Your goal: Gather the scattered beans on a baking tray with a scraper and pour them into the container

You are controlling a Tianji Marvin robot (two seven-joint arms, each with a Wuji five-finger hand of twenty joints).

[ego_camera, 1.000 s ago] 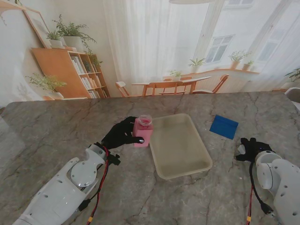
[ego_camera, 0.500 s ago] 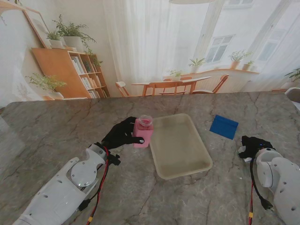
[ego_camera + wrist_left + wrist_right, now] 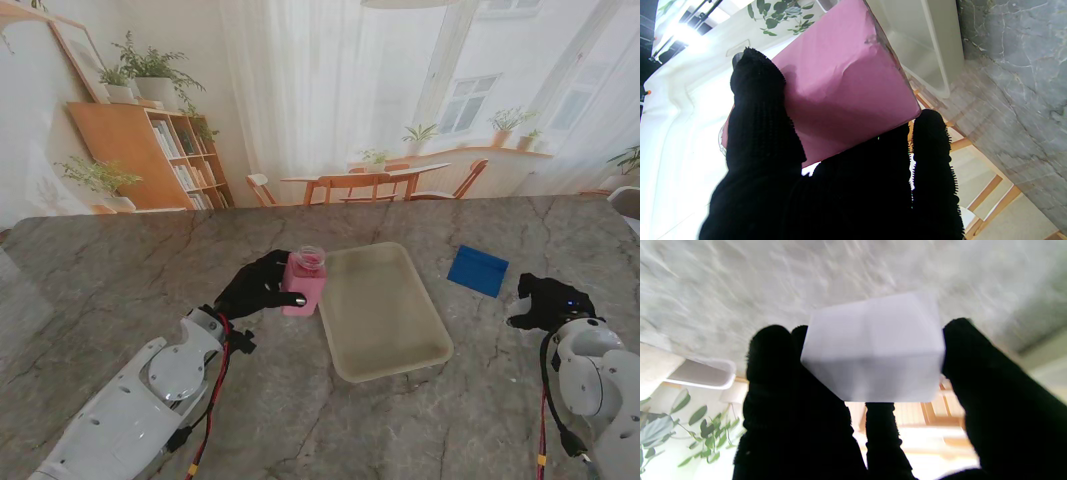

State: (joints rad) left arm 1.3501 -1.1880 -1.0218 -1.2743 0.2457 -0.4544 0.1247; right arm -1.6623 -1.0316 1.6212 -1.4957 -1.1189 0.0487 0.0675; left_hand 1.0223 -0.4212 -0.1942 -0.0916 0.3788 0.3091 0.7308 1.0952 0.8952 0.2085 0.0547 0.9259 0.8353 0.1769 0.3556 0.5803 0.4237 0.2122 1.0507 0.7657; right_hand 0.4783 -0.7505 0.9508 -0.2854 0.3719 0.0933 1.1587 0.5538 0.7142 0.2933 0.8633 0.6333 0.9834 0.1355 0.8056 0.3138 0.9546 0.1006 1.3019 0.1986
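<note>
The left hand (image 3: 258,287) is keeping its place from a second ago, its black knitted fingers (image 3: 760,110) wrapping the pink container (image 3: 304,281) and grasping it upright above the marble table (image 3: 120,270). The container is held in the same spot as before; in the left wrist view its wall is looking smooth, matte pink and flat-sided, with a slight crease near one corner, and its clear open mouth is facing up in the stand view.

Just to the right of that hand and lower than the container, the baking tray (image 3: 385,310) is lying unmoved: a pale cream rounded rectangle with a raised rim and a dull, smooth floor. No beans can be seen on it.

Farther right, the blue scraper (image 3: 477,270) is resting flat on the table, a thin square sheet, just ahead of the right hand (image 3: 548,301) and slightly to its left, not touching it.

The right hand is the part that is changing: it has been travelling upward from its earlier spot, after closing on a pale block. Its fuzzy black fingers (image 3: 773,353) are closed and holding the block; the wrist view is blurred, with a pale block-like shape between them.
</note>
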